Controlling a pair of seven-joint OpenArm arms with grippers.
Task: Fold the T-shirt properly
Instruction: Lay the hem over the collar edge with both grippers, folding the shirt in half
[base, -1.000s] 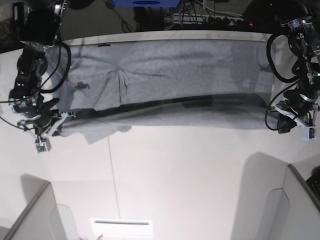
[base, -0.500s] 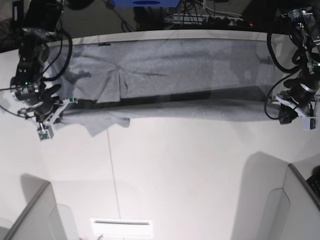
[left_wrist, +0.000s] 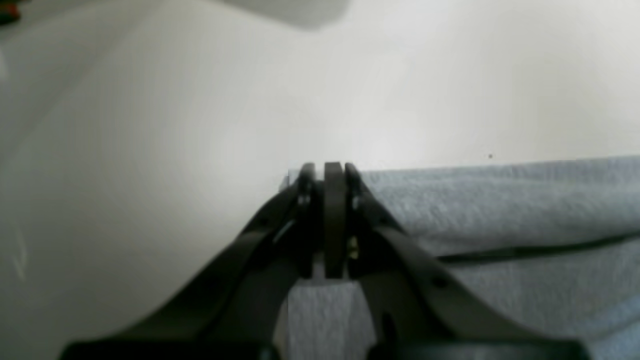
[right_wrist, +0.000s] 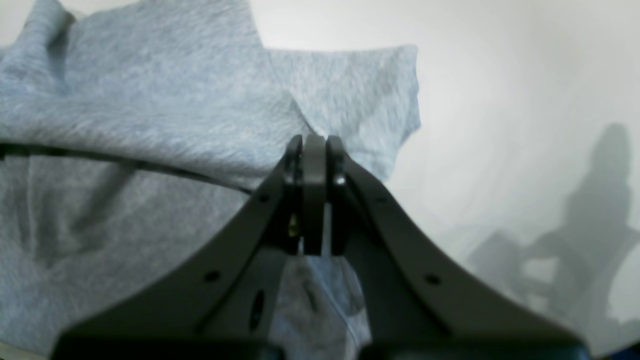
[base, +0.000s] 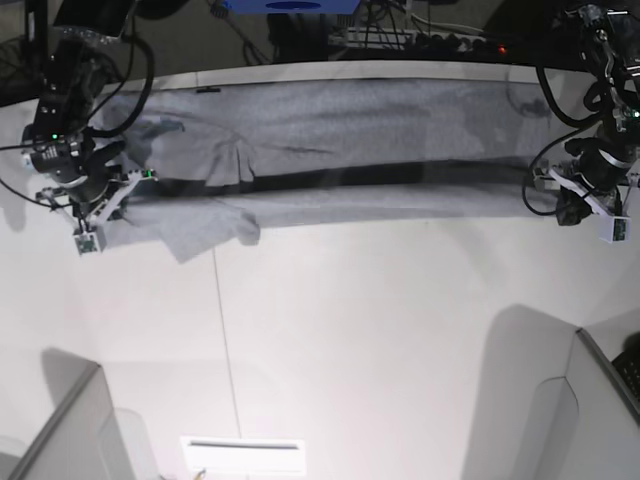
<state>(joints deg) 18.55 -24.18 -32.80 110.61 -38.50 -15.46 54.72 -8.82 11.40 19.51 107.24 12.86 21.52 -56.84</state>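
The heather-grey T-shirt (base: 340, 130) lies stretched across the far side of the white table (base: 350, 340), plain side showing, its near edge lifted and doubled over the rest. My left gripper (base: 562, 205) is shut on the shirt's edge at the base view's right; in the left wrist view the gripper (left_wrist: 327, 172) pinches the grey cloth (left_wrist: 500, 200) at its corner. My right gripper (base: 112, 212) is shut on the shirt at the base view's left; in the right wrist view the gripper (right_wrist: 314, 145) clamps cloth beside a sleeve (right_wrist: 360, 95). A sleeve flap (base: 200, 235) hangs toward me.
Grey partition panels stand at the near left (base: 70, 430) and near right (base: 590, 410). A white slotted plate (base: 243, 455) sits at the table's front edge. Cables and dark gear (base: 400, 35) lie behind the table's far edge.
Both grippers have carried the shirt's near edge away from me toward the far side, so the folded strip lies further over the rest of the shirt.
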